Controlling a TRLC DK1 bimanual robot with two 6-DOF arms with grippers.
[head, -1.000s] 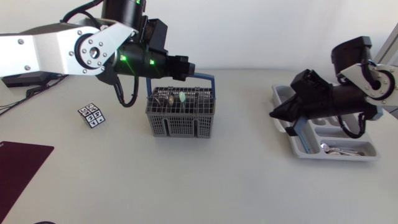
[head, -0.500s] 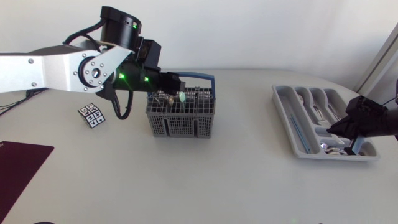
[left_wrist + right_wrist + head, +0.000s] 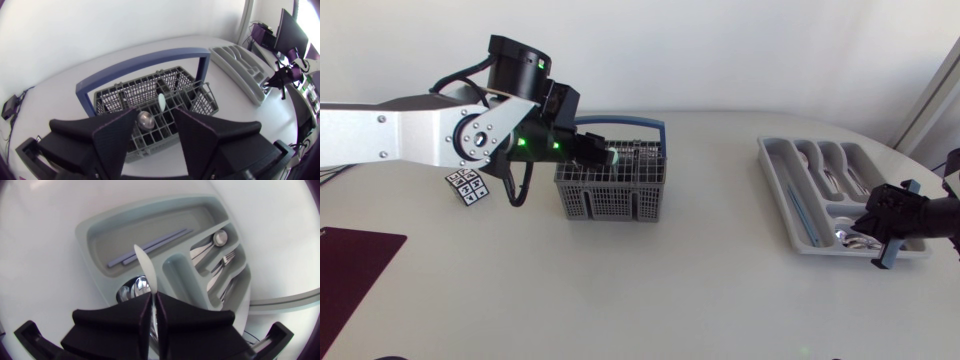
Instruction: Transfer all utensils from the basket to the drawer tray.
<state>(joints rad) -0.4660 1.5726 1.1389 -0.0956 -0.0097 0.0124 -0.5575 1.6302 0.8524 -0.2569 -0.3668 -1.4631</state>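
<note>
Overhead cam, 2 wrist cams, shared tray [image 3: 778, 165]

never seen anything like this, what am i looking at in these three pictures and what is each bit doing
These are two robot arms at a white table. The wide picture looks down from above; the other two come from a camera on each arm's wrist. The left pincer hangs open over a grey mesh basket with a blue handle, where utensil heads stick up. The right pincer is shut on a slim pale utensil, with a grey plastic drawer tray ahead holding spoons and forks. Also there: a small black-and-white patterned cube and a dark red mat.
</note>
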